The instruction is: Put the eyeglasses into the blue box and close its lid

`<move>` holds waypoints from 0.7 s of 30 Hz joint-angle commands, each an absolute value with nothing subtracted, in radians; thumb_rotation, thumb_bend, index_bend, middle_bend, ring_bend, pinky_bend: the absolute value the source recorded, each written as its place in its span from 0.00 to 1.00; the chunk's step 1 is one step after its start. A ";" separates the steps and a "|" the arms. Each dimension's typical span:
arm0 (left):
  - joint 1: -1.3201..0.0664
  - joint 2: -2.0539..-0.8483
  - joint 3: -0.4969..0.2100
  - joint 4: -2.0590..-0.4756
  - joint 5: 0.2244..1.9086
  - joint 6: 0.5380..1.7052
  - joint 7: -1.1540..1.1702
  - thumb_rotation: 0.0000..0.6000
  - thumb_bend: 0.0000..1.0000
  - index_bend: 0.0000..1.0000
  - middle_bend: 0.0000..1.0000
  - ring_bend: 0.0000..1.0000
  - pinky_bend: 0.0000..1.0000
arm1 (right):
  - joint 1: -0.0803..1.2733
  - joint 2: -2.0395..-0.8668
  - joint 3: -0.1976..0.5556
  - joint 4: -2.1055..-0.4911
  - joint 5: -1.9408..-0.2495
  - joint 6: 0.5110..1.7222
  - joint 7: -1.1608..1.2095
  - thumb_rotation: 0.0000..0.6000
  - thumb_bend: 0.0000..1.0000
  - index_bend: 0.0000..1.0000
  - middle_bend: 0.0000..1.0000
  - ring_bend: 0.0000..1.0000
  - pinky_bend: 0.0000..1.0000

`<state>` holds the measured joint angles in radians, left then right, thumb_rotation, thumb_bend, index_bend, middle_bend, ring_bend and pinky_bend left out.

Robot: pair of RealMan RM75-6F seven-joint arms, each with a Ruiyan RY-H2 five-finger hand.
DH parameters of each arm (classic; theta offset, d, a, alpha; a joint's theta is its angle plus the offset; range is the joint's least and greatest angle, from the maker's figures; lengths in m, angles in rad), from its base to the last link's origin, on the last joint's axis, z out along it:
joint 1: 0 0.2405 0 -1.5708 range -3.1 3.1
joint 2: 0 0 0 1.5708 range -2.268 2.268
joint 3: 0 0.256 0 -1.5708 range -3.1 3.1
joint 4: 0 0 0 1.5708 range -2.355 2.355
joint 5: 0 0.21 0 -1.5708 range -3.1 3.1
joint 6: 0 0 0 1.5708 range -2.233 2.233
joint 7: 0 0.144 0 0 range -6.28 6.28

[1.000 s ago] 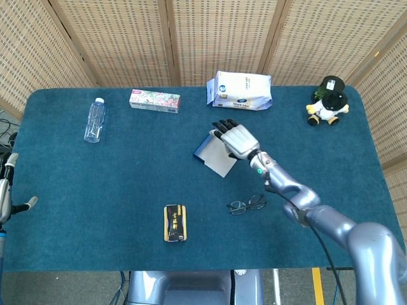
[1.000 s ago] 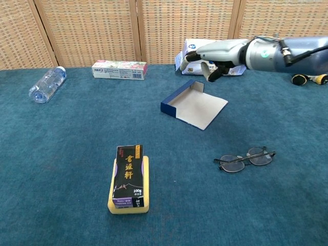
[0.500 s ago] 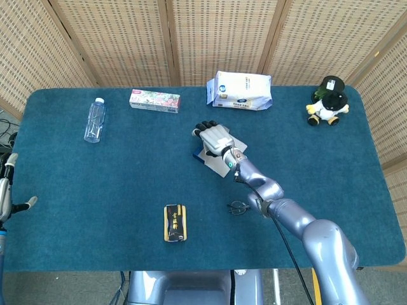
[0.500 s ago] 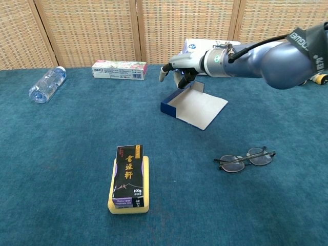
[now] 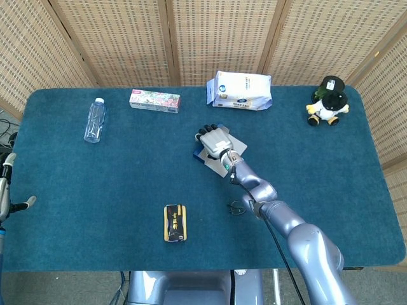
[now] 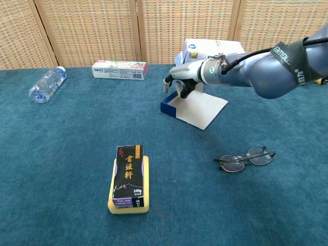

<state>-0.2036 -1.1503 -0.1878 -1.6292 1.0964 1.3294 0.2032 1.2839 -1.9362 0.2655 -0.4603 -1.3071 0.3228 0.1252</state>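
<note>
The blue box [image 6: 193,106] lies in the middle of the table with its pale lid folded flat toward the right. My right hand [image 6: 181,83] hovers low over the box's walled far-left end, fingers bent downward around nothing; whether they touch the rim is unclear. In the head view the right hand [image 5: 213,140] covers most of the blue box [image 5: 218,164]. The eyeglasses [image 6: 244,158] lie folded on the cloth in front of the box; my forearm hides most of the eyeglasses [image 5: 238,207] in the head view. My left hand [image 5: 7,191] waits at the table's left edge, fingers apart and empty.
A black carton on a yellow block [image 6: 128,178] stands front left. A water bottle [image 6: 46,84] lies far left, with a toothpaste box [image 6: 119,69] and a wipes pack [image 6: 207,48] along the back. A plush toy [image 5: 328,100] sits at the back right corner.
My right hand has swung left and dropped from above the lid to the box's walled end, its fingers curling downward. The eyeglasses, box and left hand have stayed put.
</note>
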 commanded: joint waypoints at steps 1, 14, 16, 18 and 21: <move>-0.205 -1.150 -0.188 -1.629 1.094 1.328 0.202 1.00 0.00 0.00 0.00 0.00 0.00 | 1.292 -1.946 0.244 -0.432 -1.313 0.294 0.098 1.00 1.00 0.29 0.22 0.00 0.08; -0.207 -1.151 -0.184 -1.631 1.094 1.330 0.208 1.00 0.00 0.00 0.00 0.00 0.00 | 1.301 -1.891 0.202 -0.411 -1.279 0.177 -0.033 1.00 1.00 0.38 0.36 0.04 0.08; -0.207 -1.152 -0.183 -1.632 1.096 1.332 0.209 1.00 0.00 0.00 0.00 0.00 0.00 | 1.296 -1.877 0.199 -0.410 -1.262 0.162 -0.050 1.00 1.00 0.38 0.36 0.05 0.08; -0.207 -1.152 -0.181 -1.633 1.097 1.332 0.211 1.00 0.00 0.00 0.00 0.00 0.00 | 1.288 -1.868 0.192 -0.399 -1.246 0.156 -0.070 1.00 1.00 0.38 0.35 0.05 0.08; -0.208 -1.153 -0.179 -1.636 1.101 1.333 0.214 1.00 0.00 0.00 0.00 0.00 0.00 | 1.276 -1.864 0.186 -0.362 -1.208 0.130 -0.094 1.00 1.00 0.38 0.35 0.05 0.08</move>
